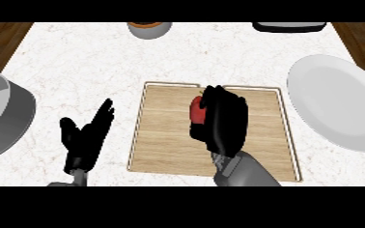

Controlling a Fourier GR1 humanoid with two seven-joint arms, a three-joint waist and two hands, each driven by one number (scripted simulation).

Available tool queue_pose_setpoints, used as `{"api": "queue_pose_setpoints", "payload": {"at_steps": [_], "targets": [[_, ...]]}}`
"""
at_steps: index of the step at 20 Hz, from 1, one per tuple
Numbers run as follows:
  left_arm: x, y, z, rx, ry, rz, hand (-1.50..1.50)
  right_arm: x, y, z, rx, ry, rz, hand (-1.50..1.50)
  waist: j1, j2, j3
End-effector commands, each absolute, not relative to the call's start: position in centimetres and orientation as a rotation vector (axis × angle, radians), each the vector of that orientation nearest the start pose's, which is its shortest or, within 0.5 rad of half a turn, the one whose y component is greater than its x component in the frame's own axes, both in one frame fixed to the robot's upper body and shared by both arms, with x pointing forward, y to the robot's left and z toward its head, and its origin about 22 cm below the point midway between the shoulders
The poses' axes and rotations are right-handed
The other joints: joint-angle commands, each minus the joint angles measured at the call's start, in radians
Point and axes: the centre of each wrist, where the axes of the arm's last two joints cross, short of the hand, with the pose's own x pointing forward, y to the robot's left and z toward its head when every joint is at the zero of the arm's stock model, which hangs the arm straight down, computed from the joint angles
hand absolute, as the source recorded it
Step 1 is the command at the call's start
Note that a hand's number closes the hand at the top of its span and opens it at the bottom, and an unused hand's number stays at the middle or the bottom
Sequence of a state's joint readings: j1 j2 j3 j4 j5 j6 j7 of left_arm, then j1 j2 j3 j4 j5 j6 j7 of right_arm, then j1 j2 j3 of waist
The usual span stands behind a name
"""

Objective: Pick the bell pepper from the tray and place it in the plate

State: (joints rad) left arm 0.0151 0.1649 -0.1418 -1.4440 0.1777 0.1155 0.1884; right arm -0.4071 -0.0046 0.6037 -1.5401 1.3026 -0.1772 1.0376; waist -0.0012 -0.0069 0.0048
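Note:
A red bell pepper (196, 108) shows over the wooden tray (164, 135), mostly hidden by my right hand (222, 121), whose fingers are curled round it. Whether the pepper rests on the tray or is lifted off it I cannot tell. The white plate (331, 101) lies to the right of the tray, partly cut by the view's edge. My left hand (87, 135) is open with fingers up, resting over the counter left of the tray.
A grey pot (14, 113) sits at the left edge. At the back stand a small bowl (149, 28) with something orange in it and a dark object (290, 27). The white marble counter (85, 63) ends in wooden edges at both far corners.

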Motion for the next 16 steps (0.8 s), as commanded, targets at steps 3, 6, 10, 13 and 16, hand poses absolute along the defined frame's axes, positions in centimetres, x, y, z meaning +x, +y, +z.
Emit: {"api": "queue_pose_setpoints", "payload": {"at_steps": [3, 6, 10, 13, 16], "targets": [[24.2, 24.0, -2.8, 0.016, -1.183, 0.015, 0.0, 24.9, -6.2, 10.1, -1.237, -1.439, 0.239, 1.5, -0.012, 0.003, -0.004], [23.1, 25.3, -3.0, 0.007, -1.185, 0.007, 0.0, 25.8, -9.0, 10.2, -1.258, -1.44, 0.073, 1.5, -0.012, 0.004, -0.004], [21.7, 24.3, -3.6, 0.008, -1.19, 0.013, 0.0, 25.0, -12.0, 9.0, -1.257, -1.444, -0.05, 1.5, -0.005, 0.005, -0.004], [23.5, 23.9, -2.7, 0.007, -1.192, -0.007, 0.0, 25.5, -16.0, 9.0, -1.249, -1.516, -0.167, 1.5, -0.009, 0.009, -0.003], [24.4, 23.7, -3.4, 0.024, -1.184, 0.01, 0.0, 24.5, -20.1, 7.8, -1.344, -1.491, -0.179, 1.5, -0.015, 0.008, -0.004]]}}
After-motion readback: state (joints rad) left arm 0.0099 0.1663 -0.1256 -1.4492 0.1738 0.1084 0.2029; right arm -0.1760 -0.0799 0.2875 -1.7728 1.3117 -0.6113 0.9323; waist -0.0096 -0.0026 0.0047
